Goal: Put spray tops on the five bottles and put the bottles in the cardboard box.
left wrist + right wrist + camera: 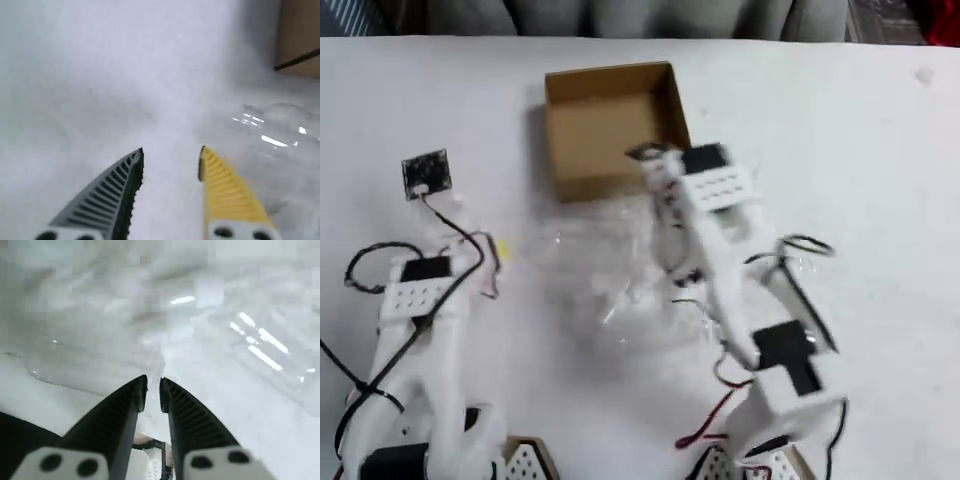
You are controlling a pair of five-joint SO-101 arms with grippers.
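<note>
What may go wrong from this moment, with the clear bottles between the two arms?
1. The bottles are clear and crowded on the white table, so a grasp may be misjudged and push one away.
2. The right tool is close over them and near the box; its arm might knock bottles or shift the box.
3. The left tool is open, with a bottle off to one side; closing there would probably miss.

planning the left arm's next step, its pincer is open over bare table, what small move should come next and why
Probably ease the left pincer sideways toward the clear bottle lying beside it. The pincer is open and holds nothing, with only the white table under it, so closing here would catch nothing. The bottle lies on the cardboard box side.
</note>
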